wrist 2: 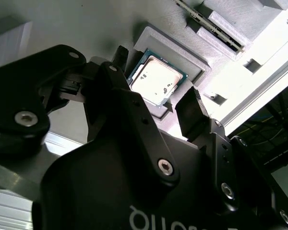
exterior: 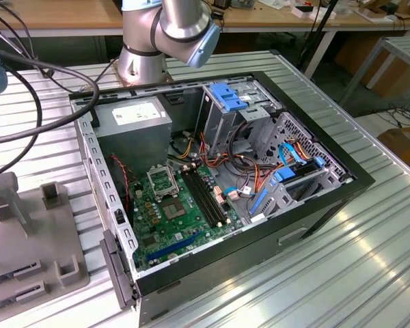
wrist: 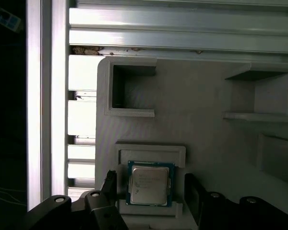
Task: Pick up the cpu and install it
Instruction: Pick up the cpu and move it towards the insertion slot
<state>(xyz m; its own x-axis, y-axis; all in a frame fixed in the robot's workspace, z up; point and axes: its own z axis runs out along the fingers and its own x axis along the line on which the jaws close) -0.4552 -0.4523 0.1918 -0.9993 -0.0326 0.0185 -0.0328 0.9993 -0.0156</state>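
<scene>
cpu [wrist: 150, 183] in holder [wrist: 192, 96] recess, between claw [wrist: 151, 183] fingers [wrist: 110, 186]

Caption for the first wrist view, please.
Open gripper, a finger either side of the cpu lying flat in a pocket of the grey tray.

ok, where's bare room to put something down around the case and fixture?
Best: bare table off the case toward the exterior view's right. Also flat fixture between its two empty pockets. Crowded: cables at the exterior view's left, wiring by the drive cage, and the cpu nest, straddled by the open tool.
</scene>
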